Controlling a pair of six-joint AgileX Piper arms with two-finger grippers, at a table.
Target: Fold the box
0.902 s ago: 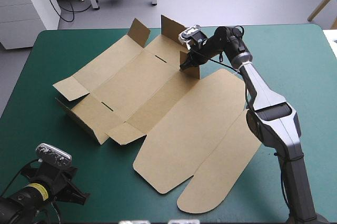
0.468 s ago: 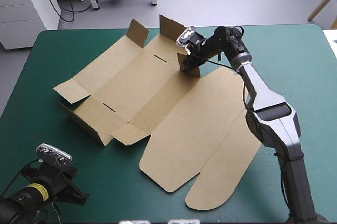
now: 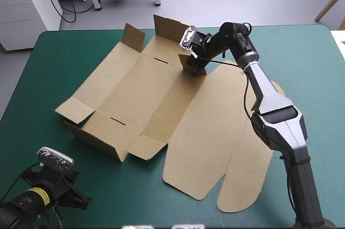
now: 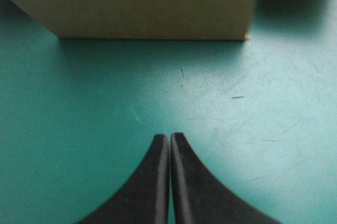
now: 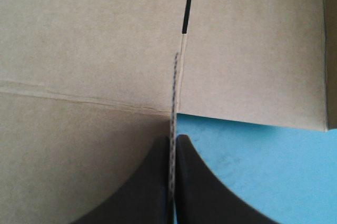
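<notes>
My right gripper (image 3: 194,67) is clamped on the far flap (image 3: 186,60) of the box (image 3: 145,94). The box lies mostly flat mid-worktop (image 3: 318,73), its long axis running from that flap toward my left gripper (image 4: 169,137), which is clenched on nothing just short of the near wall (image 4: 147,8).

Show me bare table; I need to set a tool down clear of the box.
Bare teal-green cover: the far right corner, the left edge beside the box, and the near strip between its lid and the left gripper. The middle is crowded: the box lies spread, the right gripper shut on a raised flap.
</notes>
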